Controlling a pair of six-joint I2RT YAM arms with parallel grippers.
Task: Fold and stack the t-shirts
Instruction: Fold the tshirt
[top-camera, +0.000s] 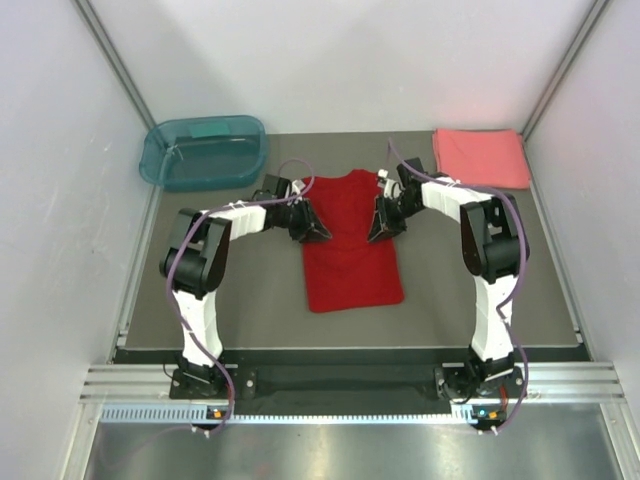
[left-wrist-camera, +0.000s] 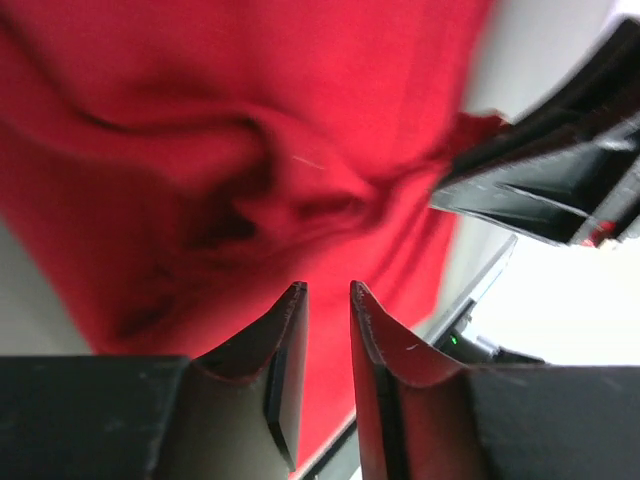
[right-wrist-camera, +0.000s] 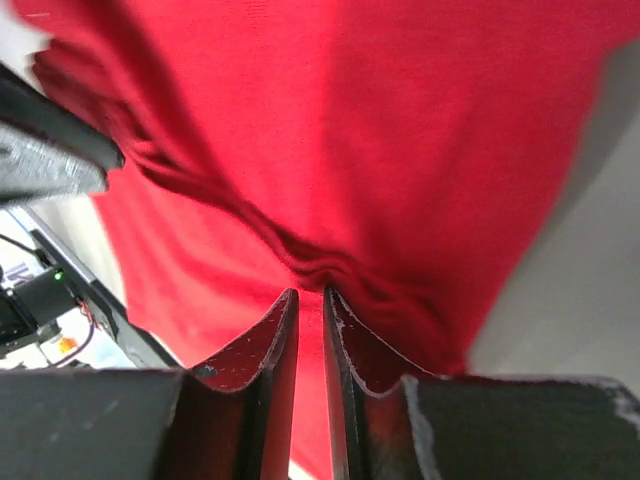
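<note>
The deep red t-shirt (top-camera: 350, 250) lies partly folded in the middle of the dark mat, its collar end toward the back. My left gripper (top-camera: 315, 228) is at the shirt's left edge. In the left wrist view its jaws (left-wrist-camera: 328, 288) stand a narrow gap apart over wrinkled red cloth (left-wrist-camera: 230, 170), with nothing pinched at the tips. My right gripper (top-camera: 382, 228) is at the shirt's right edge, and its jaws (right-wrist-camera: 311, 292) are nearly together, with a pucker of red cloth (right-wrist-camera: 330, 265) drawn in at the tips. The coral-pink t-shirt (top-camera: 480, 157) lies as a folded rectangle at the back right.
A teal translucent tub (top-camera: 203, 152) sits at the back left corner of the mat (top-camera: 250, 290). White walls close in the left, right and back sides. Each wrist view shows the opposite gripper: the right one (left-wrist-camera: 560, 190) and the left one (right-wrist-camera: 50, 150), close across the shirt.
</note>
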